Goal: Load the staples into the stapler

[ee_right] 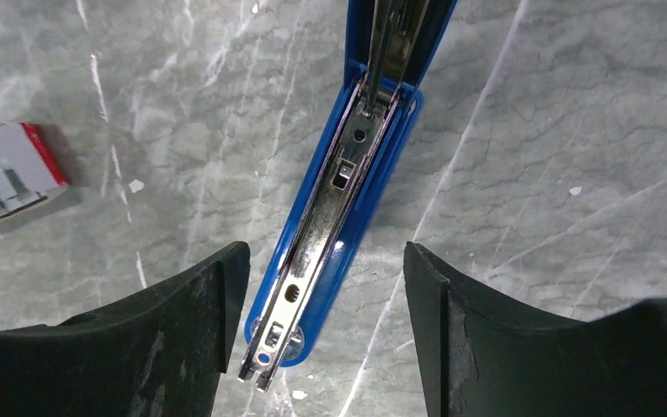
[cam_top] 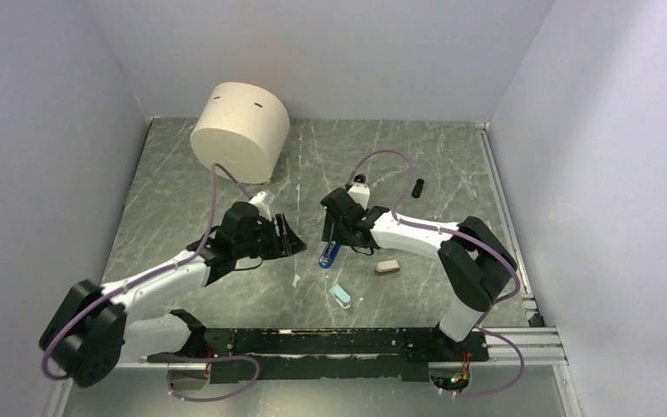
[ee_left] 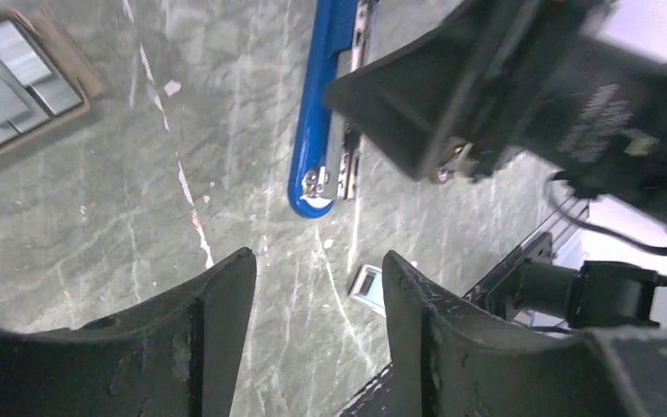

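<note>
The right end effector (ee_right: 326,252) is spread wide over the open stapler (ee_right: 340,217). The left end effector (ee_left: 317,261) is spread too, empty.

Left hand (ee_left: 317,261) spread just short of the blue stapler (ee_left: 313,130); staples (ee_left: 4,74), seemingly boxed, upper left

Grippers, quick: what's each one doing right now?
Left gripper: open, nothing between its fingers.
Right gripper: open, fingers on either side of the stapler, not clamped on it.
</note>
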`<state>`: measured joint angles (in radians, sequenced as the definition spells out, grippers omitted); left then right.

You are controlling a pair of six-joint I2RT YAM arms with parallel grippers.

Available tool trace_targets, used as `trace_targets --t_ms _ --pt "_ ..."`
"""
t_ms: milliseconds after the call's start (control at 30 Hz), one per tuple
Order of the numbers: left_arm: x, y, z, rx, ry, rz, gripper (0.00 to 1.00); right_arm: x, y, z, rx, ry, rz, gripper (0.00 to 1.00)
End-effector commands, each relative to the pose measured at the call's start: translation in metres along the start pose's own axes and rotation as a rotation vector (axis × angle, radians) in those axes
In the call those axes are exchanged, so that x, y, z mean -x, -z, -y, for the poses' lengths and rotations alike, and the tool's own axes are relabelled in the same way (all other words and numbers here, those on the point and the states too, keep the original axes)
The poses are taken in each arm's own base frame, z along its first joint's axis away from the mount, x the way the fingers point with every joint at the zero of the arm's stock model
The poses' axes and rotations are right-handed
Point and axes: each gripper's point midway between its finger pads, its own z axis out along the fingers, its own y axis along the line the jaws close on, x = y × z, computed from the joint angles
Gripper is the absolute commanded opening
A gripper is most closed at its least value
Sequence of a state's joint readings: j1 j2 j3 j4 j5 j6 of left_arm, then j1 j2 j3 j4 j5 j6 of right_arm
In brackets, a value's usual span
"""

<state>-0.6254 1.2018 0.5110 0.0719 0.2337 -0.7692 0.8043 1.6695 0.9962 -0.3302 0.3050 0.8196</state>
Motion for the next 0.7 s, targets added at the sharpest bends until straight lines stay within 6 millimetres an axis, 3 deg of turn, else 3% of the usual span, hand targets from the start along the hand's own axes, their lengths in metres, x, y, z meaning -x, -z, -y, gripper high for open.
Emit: trace_targets --t_ms 0,133,300,667 --pt "0.021 0.026 -0.007 0.087 -0.049 0.113 0.65 -0.001 -0.008 -0.003 -0.049 -0.023 0.032 0.68" --pt "0.044 0.054 -0.011 0.154 -0.063 0.248 0.79 -0.009 -0.013 -0.007 -0.062 -0.010 0.007 0.67" --pt "0.054 0.070 -0.019 0.205 -0.046 0.323 0.97 -0.016 -0.019 -0.016 -0.069 0.025 -0.020 0.63" --pt "0.049 0.075 -0.026 0.221 -0.038 0.331 0.97 -0.023 -0.030 -0.020 -0.105 0.086 -0.045 0.47"
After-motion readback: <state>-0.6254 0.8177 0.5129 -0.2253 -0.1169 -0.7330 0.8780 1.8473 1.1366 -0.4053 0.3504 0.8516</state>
